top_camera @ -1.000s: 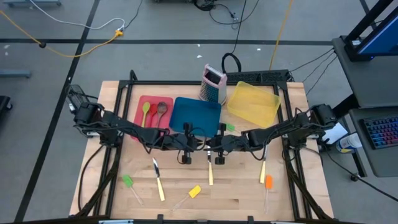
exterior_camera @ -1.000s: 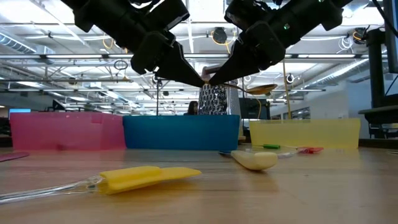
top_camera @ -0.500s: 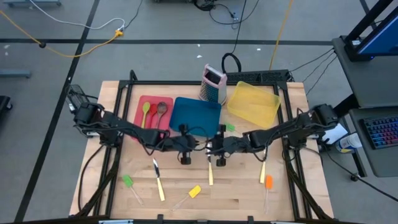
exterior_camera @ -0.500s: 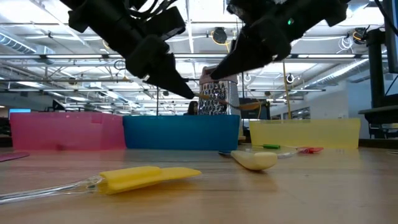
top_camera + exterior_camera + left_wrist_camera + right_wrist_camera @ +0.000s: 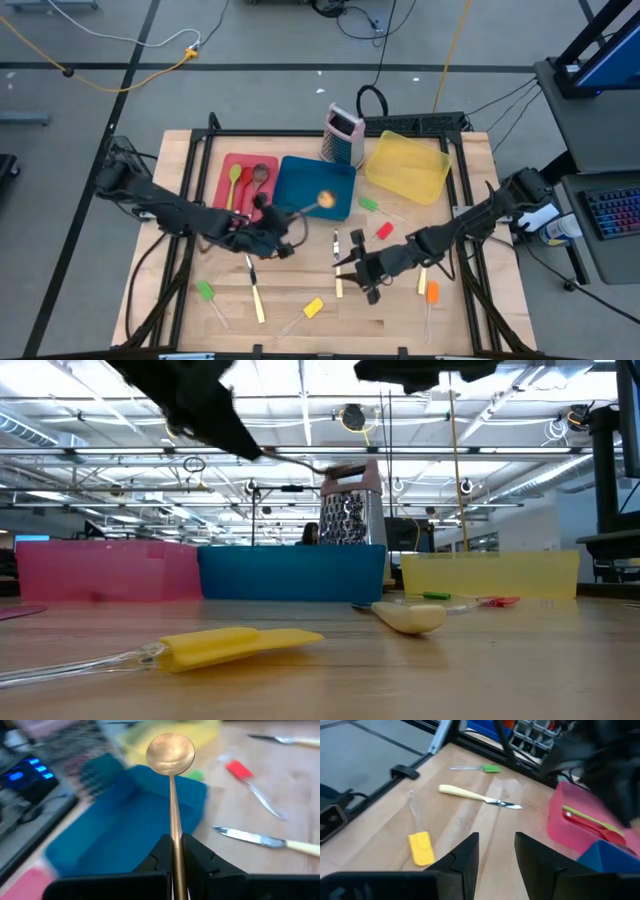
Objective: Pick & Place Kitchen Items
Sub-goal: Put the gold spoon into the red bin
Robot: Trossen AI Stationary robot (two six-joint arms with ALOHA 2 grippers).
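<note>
A pale wooden table on a grey floor carries three flat trays along its far edge, with a hall of ceiling lights and pipework behind in the low view. The left gripper has its fingers clamped together on the handle of a gold-coloured metal spoon, round bowl pointing forward; seen from above, that spoon's bowl hangs over the near right corner of the blue tray while the gripper itself sits above the table just in front of the red tray. The right gripper has its fingers apart with nothing between them (bare wood shows through the gap), and it hovers toward the near edge, right of the middle. Beside it lies a pale-handled metal knife; another pale-handled knife, a green spatula and a yellow spatula lie toward the near left. A red spatula and a green spatula rest in front of the yellow tray, an orange spatula nearer the right edge. An upright metal box grater with pink top stands at the far edge.
</note>
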